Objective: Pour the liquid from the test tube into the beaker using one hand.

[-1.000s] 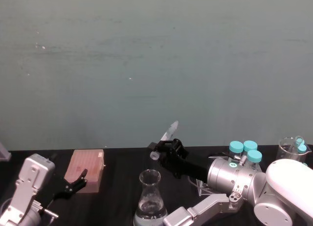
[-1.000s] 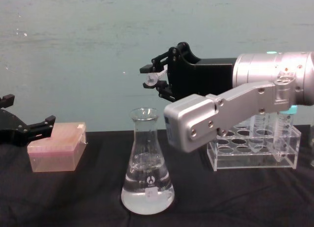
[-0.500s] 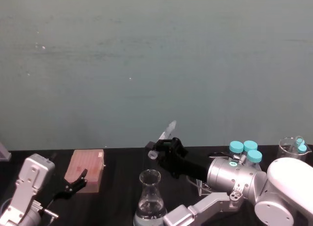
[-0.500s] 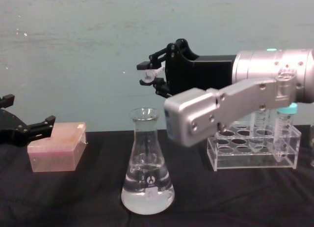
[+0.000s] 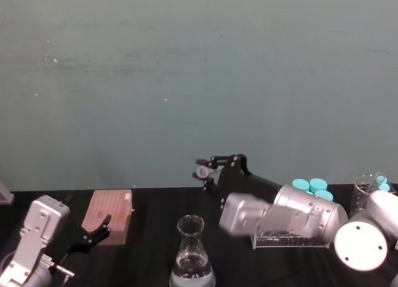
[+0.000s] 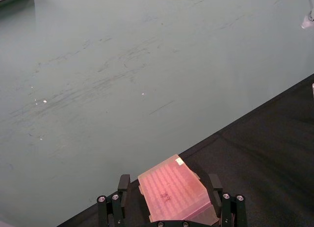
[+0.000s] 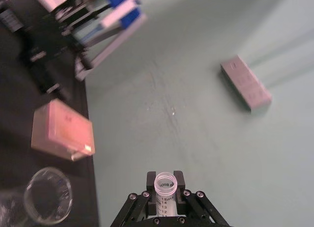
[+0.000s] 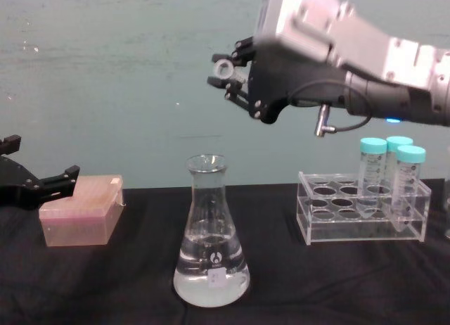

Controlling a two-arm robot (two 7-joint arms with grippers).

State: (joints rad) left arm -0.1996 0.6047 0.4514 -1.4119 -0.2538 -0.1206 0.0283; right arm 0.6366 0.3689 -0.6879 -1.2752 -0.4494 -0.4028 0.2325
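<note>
Spanning the lower part of the chest view, the black worktop [image 8: 126,283] carries everything. Right arm, silver and white with a black cable, reaches in from the right, raised high.

Beaker [image 8: 211,233] stands upright on the worktop at centre, clear liquid [image 8: 211,283] filling its wide base, small white logo and label on the glass. From the right wrist camera its open mouth [image 7: 48,195] sits off to one side of the claw, not beneath it.

Clear acrylic rack [image 8: 362,219] stands to the beaker's right, well apart, holding three teal-capped tubes [image 8: 390,170] at its right end.

Pink box [image 8: 81,209] lies to the beaker's left. Left claw [image 8: 35,183], all black, rests just beside the box, fingers spread to either side of it in the left wrist view [image 6: 169,210], not closed on it.

Right claw [image 8: 228,75] hangs above the beaker and a little to its right, fingers closed on the test tube [image 8: 223,66]. Tube lies near level, open rim [image 7: 165,180] pointing away from the arm, printed graduations visible. Cannot tell whether liquid is inside.
</note>
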